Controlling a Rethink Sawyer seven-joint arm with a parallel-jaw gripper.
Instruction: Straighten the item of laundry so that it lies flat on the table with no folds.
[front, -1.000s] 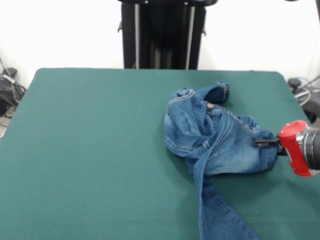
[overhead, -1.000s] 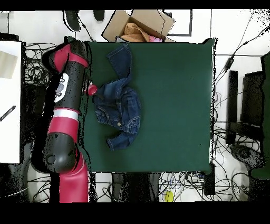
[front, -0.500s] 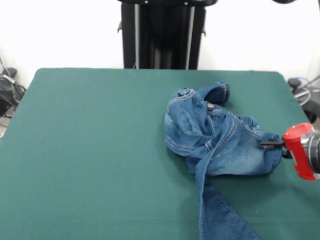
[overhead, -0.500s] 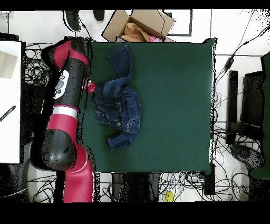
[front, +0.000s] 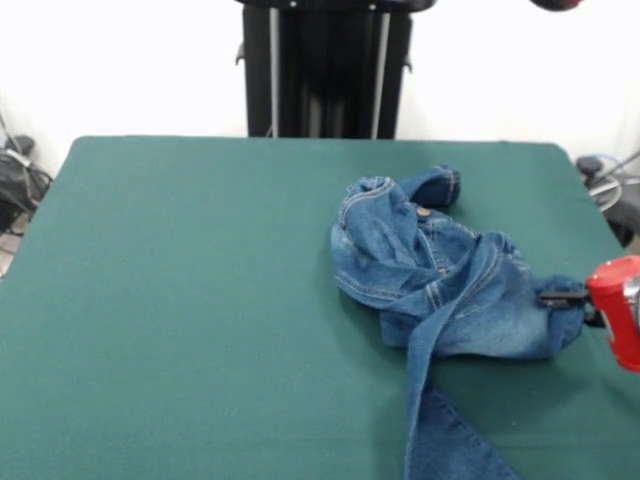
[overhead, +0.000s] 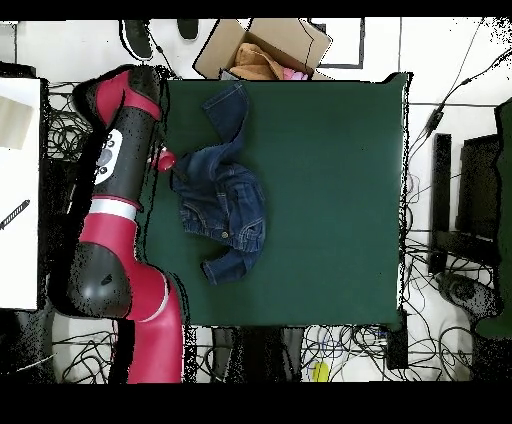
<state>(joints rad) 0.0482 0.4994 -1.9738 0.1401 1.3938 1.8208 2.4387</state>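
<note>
Currently clamped: gripper at the right edge of the front view, black fingertips pinched together on a fold of the jeans, red body just behind them at the frame border. Same grip visible overhead, gripper at the left side of the table, touching the left edge of the denim.

Jeans bunched in the right half of the front view, crumpled and folded over themselves, not flat. Waistband curled up toward the upper centre of the heap, metal button showing near the top. One leg trailing down to the bottom edge of the frame; a short cuffed end poking out at the upper side of the heap. Faded lighter patches on the lower right part of the bundle, beside the pinch point.

Overhead: one leg stretched to the upper left corner of the green cloth, second leg curled at the lower side of the heap. Cardboard box off the table at the top of the frame. Red arm along the left table edge.
</note>
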